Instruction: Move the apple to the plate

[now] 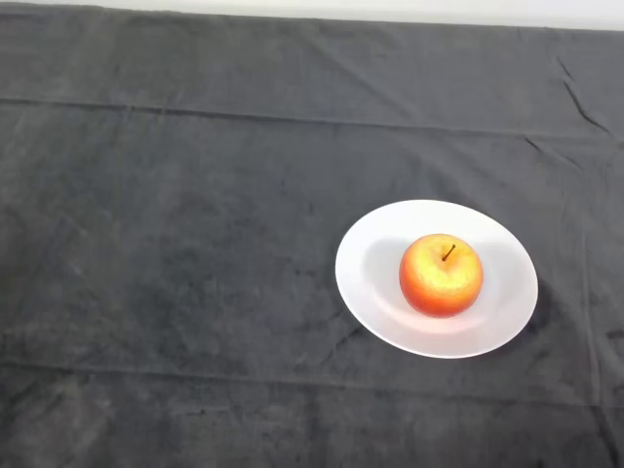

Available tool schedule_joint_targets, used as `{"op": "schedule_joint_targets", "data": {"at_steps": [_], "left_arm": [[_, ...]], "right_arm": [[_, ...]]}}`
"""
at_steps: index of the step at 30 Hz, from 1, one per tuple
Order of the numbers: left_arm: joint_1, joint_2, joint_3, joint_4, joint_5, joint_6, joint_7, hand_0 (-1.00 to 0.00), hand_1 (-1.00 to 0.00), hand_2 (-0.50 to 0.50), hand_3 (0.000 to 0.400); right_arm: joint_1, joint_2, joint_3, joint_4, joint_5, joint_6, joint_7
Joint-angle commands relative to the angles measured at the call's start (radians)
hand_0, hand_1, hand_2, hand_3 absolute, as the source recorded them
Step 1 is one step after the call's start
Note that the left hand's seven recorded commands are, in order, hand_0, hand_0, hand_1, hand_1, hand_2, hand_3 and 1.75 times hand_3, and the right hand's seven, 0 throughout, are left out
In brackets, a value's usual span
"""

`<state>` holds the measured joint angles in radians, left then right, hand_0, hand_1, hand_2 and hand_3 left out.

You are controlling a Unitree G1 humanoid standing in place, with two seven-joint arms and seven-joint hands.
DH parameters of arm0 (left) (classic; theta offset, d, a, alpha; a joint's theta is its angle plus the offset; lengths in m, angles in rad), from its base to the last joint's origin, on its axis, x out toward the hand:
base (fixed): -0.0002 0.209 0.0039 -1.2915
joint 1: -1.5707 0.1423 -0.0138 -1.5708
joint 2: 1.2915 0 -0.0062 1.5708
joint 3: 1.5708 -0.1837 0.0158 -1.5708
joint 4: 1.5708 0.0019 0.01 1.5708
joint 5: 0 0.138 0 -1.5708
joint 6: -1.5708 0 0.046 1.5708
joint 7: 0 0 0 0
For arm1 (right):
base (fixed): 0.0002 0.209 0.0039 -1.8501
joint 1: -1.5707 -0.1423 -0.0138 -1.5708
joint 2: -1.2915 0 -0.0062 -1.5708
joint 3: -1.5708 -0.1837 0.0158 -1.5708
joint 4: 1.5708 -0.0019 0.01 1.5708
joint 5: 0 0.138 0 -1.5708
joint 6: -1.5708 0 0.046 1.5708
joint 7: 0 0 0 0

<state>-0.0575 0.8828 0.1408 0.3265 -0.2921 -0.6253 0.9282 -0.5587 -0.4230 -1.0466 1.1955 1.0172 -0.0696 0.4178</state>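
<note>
A red and yellow apple [441, 275] with a dark stem stands upright on a white round plate [375, 283], near the plate's middle. The plate lies on the dark cloth to the right of the table's centre.
The dark cloth [175, 253] covers the whole table, with creases across the back and the front. The table's far edge [312, 14] runs along the top of the view.
</note>
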Motion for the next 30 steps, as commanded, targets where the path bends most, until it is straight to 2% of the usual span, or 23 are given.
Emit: {"op": "schedule_joint_targets", "data": {"at_steps": [1,30], "left_arm": [[-0.005,0.000,0.040,-0.053,0.032,0.008,0.008,0.00,0.00,0.00,0.000],[-0.045,-0.120,0.157,-0.062,0.103,0.060,-0.131,0.00,0.00,0.00,0.000]], "right_arm": [[0.005,-0.003,-0.0136,-0.014,0.0114,-0.004,0.0038],[0.007,-0.001,-0.0124,-0.020,0.0106,-0.003,0.0001]]}}
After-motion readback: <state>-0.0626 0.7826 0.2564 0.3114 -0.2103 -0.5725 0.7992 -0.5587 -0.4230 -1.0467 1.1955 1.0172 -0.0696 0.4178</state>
